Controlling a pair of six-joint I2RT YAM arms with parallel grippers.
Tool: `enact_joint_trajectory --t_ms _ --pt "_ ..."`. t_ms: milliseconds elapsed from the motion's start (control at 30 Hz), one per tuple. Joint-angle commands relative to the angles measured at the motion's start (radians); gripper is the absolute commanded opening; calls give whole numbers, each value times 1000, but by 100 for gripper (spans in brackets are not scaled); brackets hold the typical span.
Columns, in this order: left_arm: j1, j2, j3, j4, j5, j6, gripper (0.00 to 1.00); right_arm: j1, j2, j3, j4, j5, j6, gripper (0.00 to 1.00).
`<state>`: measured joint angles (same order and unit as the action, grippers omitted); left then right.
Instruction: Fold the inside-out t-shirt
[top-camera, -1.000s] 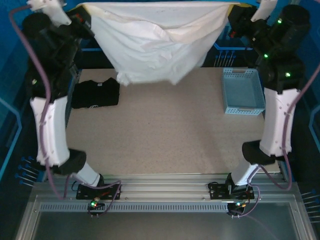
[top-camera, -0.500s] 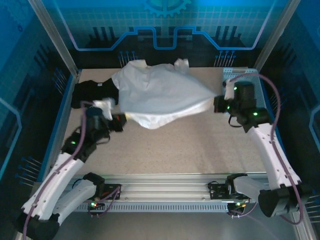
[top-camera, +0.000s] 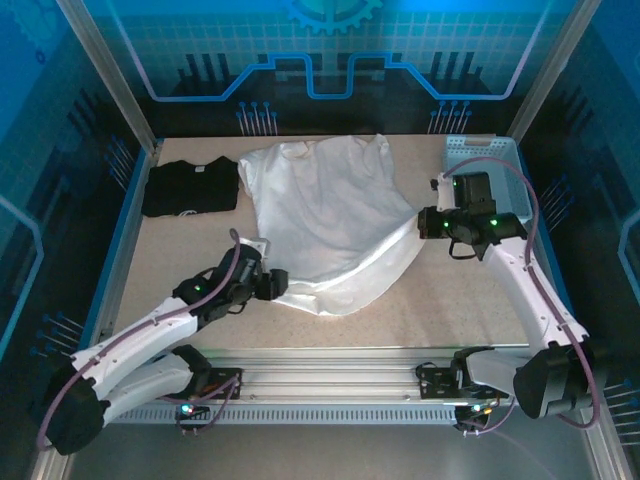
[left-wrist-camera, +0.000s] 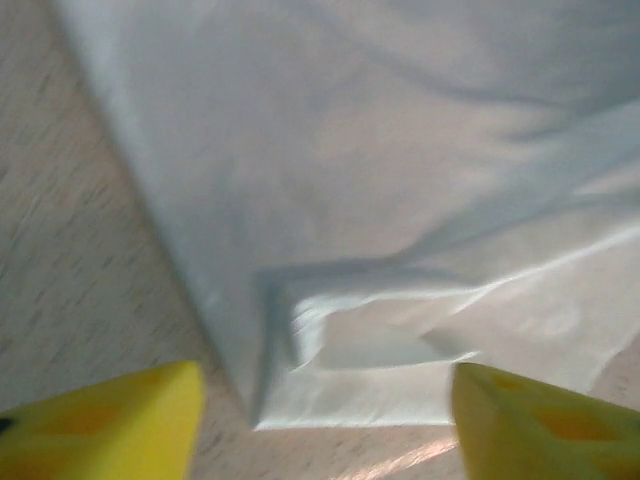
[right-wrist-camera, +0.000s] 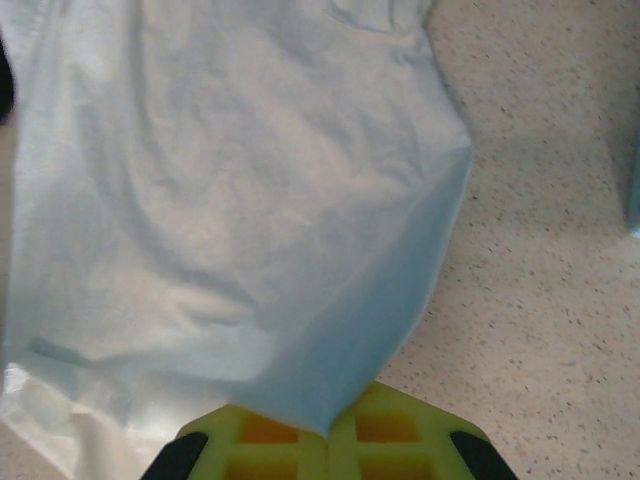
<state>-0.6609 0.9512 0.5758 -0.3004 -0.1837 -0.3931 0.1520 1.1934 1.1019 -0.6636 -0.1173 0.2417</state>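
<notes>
"Where was the inside-out t-shirt?"

"Spread over the middle of the table, reaching from near the far edge down past the centre, close to the near edge. Which end was the collar, I couldn't quite make out."

"And the left gripper?"

"Down low at the shirt's near left corner, jaws wide apart, gripping nothing. In the left wrist view, that hem corner lay flat on the table between the yellow fingers."

"The right gripper?"

"Clamped tight on the shirt's right edge, toward the table's right side, the cloth drawn to a point in its jaws."

"Anything else?"

"A black folded t-shirt in the far left corner, just beside the white one, and a blue basket in the far right corner."
</notes>
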Motion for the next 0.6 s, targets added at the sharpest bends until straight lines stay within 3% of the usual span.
enact_joint_trajectory --t_ms 0,133,333,433,567 --pt "-124 60 64 294 -24 171 84 22 -21 52 -44 -80 -15 0" --pt "-233 344 218 403 15 338 88 32 -34 67 -63 -94 -12 0" --pt "-224 681 432 415 18 478 84 31 -41 80 -80 -78 -25 0" --pt "-177 772 466 403 53 469 66 29 -48 77 -87 -56 -26 0" --pt "-138 784 431 448 81 430 36 24 -50 59 -94 31 -21 0"
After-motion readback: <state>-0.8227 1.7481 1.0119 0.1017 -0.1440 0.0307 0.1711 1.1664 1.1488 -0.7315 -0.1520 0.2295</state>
